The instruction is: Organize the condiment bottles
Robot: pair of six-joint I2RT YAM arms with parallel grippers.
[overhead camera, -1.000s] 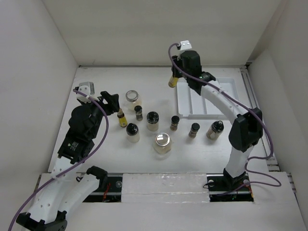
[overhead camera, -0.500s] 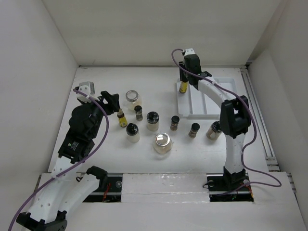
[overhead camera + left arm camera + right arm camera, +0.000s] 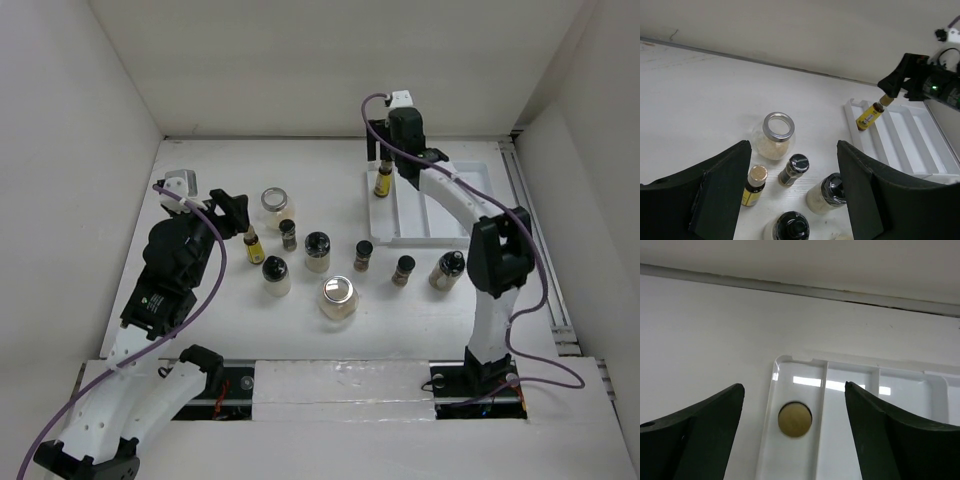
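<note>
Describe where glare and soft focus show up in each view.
Right wrist view: bright glare patches on the tray floor, with the right tool's fingers dark and soft-edged. Left wrist view: the left tool's fingers are likewise blurred, the bottles beyond crisp. Top view: sheen on the big jar's silver lid.

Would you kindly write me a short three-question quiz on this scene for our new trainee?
1. True or false: the right gripper is shut.
2. Seen from the top camera, which compartment of the tray holds the yellow bottle? A leftmost, B middle, C rightmost.
3. How many bottles and jars stand on the table outside the tray?
Key: 1 false, its fingers are wide apart; 2 A; 3 nine.
</note>
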